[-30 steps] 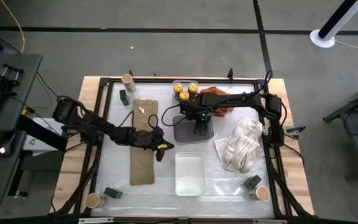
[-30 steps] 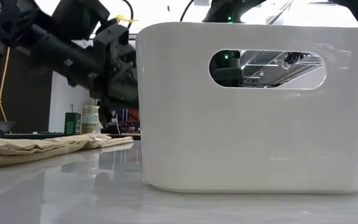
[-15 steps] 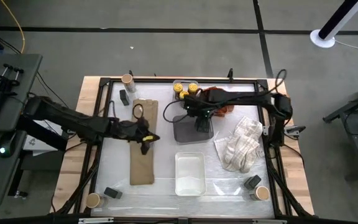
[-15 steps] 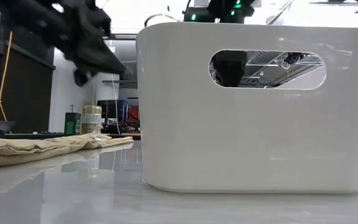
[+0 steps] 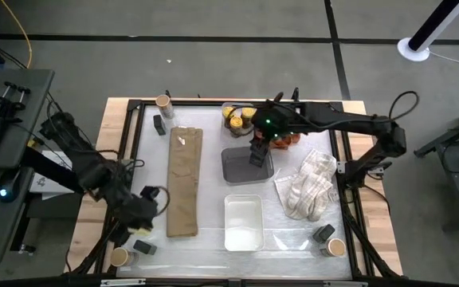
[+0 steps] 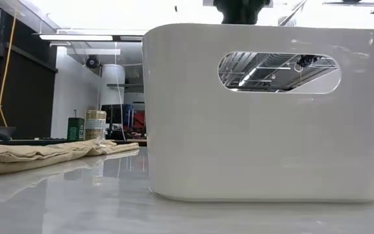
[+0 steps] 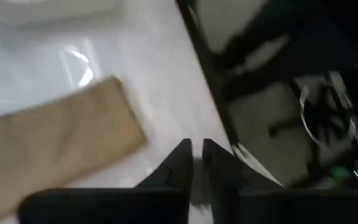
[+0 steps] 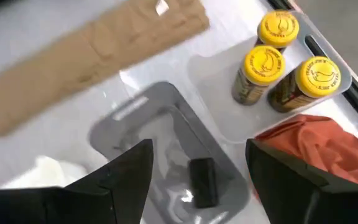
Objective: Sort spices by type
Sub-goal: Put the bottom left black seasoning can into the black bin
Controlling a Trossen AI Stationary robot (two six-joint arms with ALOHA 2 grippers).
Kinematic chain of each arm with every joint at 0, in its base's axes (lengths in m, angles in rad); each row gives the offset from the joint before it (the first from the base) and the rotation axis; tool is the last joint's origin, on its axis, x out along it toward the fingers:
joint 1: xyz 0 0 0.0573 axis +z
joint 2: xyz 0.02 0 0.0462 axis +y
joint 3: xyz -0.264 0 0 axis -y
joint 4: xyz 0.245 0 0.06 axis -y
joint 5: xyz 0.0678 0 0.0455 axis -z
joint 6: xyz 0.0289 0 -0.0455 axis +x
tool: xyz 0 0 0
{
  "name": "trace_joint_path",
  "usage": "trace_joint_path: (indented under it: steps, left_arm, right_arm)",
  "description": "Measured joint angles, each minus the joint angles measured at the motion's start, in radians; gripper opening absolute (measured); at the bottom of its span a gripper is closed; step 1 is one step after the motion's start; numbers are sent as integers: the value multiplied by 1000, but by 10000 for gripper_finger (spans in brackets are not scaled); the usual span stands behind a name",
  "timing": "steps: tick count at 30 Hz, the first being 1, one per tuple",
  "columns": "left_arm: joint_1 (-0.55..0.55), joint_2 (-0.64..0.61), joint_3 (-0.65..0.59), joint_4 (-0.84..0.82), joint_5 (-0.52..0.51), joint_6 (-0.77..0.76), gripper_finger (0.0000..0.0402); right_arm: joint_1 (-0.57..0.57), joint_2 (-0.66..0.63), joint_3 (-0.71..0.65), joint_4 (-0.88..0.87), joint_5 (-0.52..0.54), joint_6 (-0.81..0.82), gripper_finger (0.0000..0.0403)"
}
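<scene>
My right gripper (image 5: 257, 153) (image 8: 194, 165) hangs open above the grey tray (image 5: 236, 166), its fingers wide on either side of a dark tin (image 8: 202, 180) lying flat in that tray. Three yellow-lidded jars (image 8: 272, 59) (image 5: 237, 117) stand in a clear tray beyond it. My left gripper (image 5: 151, 209) (image 7: 196, 155) is shut and empty over the table's near-left part, beside the tan cloth (image 5: 184, 182). More spices stand apart: a tub (image 5: 163, 101) and tin (image 5: 158, 123) far left, a tub (image 5: 119, 257) and tin (image 5: 143, 247) near left, a tin (image 5: 323, 233) and tub (image 5: 335, 247) near right.
A white tray (image 5: 244, 223) sits near the middle; its wall (image 6: 258, 110) fills the low view. A white cloth (image 5: 309, 187) lies to the right and an orange cloth (image 8: 316, 143) by the jars. A black frame (image 5: 138, 119) rims the table.
My left arm has swung back from the table's middle, across the tan cloth, toward the near-left corner. My right gripper has risen over the grey tray; it no longer shows through the white tray's handle hole in the low view.
</scene>
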Motion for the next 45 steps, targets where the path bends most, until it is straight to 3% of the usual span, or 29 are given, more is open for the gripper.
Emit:
trace_joint_path:
  steps: [9,13,17,20,24,45]
  left_arm:
    - [-104,186,47,1,309,-16,207]
    - [-160,257,47,-9,299,-55,284]
    - [-179,331,47,-22,154,-133,331]
    - [-170,375,47,-55,70,-191,346]
    - [-151,414,47,-49,37,-266,349]
    - [-177,470,-110,53,107,-280,345]
  right_arm:
    - [172,-26,0,-12,107,189,252]
    - [262,-25,0,-33,226,221,252]
    - [334,-25,0,-68,332,265,252]
    - [365,-25,0,-72,357,273,252]
    - [379,-25,-1,-72,373,272,252]
    - [376,-24,-2,-87,388,270,252]
